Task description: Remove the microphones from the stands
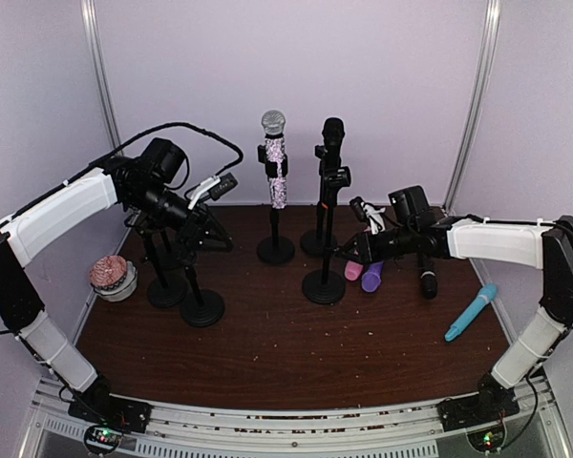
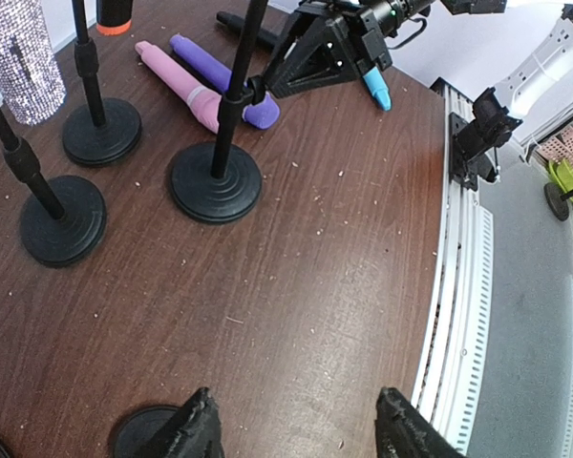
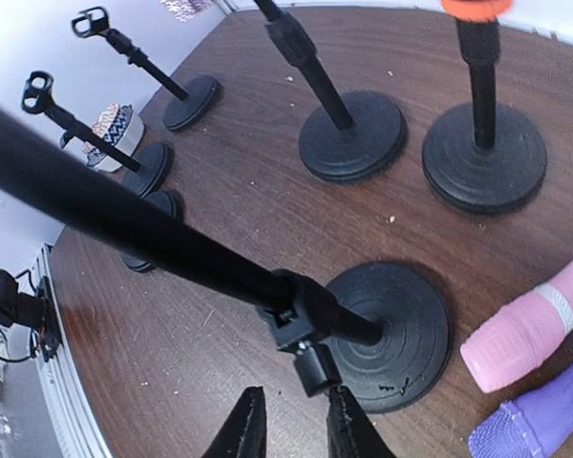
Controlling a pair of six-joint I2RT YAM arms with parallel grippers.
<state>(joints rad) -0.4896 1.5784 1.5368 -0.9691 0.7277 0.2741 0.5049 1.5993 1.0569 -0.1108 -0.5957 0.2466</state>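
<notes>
Tabletop (image 2: 315, 286) bare toward near rail, left gripper (image 2: 298, 410) jaws wide apart, empty, right gripper (image 3: 296, 405) at front stand (image 3: 411, 324) knob, jaws nearly together, grip unclear, pink microphone (image 3: 525, 334) beside base

Top camera: high behind me, looking down and forward over the whole worktop (image 1: 296, 353). Left wrist camera rides high, looking past my left gripper (image 2: 296, 434) across to my right gripper (image 2: 265, 86). Right wrist camera's in close, the stand (image 3: 401, 315) just ahead of that gripper. Both wrist views share that stand.
</notes>
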